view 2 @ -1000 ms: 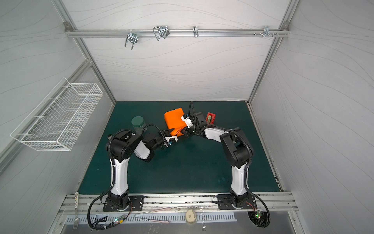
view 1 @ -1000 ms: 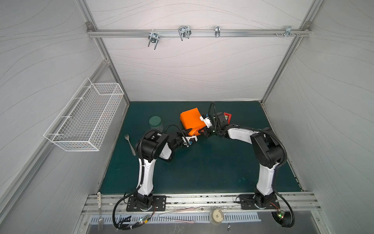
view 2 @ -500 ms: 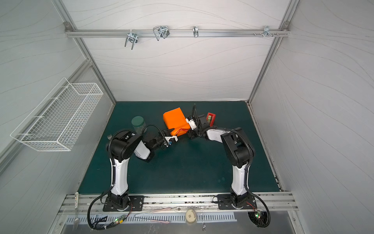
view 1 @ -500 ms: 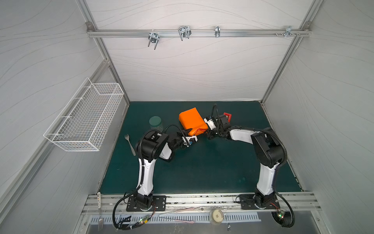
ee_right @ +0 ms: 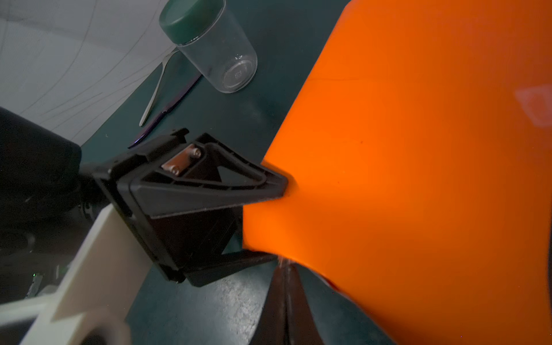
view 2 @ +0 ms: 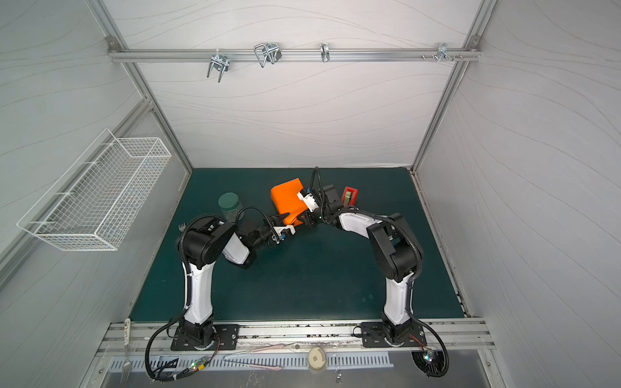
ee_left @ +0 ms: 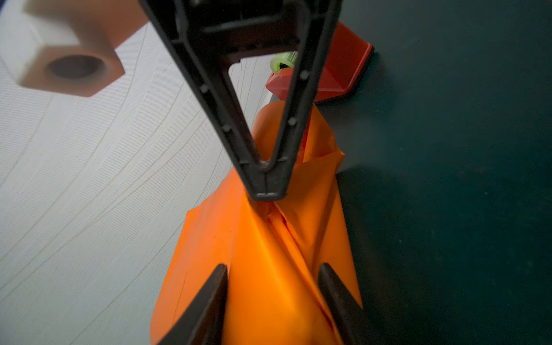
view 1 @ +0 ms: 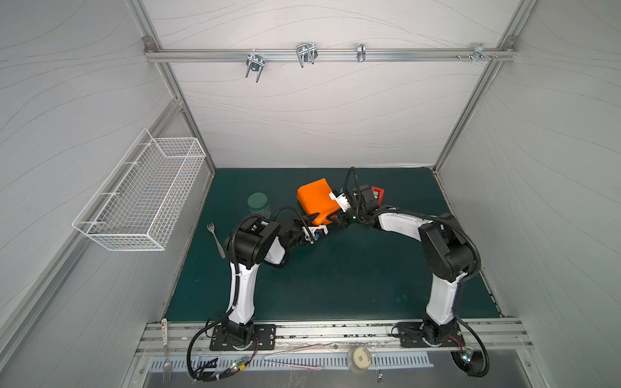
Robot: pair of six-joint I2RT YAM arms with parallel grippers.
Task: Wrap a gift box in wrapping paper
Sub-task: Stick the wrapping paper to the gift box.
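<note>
Pinching a fold of the wrapping paper [view 1: 314, 200], the right gripper [ee_left: 265, 191] is clamping tight while the left gripper [ee_left: 271, 268] is squeezing the paper-covered bundle beside the red tape dispenser [view 1: 378, 195]; the gift box is hiding inside.

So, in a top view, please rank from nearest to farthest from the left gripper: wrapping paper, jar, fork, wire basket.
1. wrapping paper: touching the left gripper.
2. jar: to its left, slightly farther back.
3. fork: farther left, lying flat.
4. wire basket: far left, mounted high.
</note>
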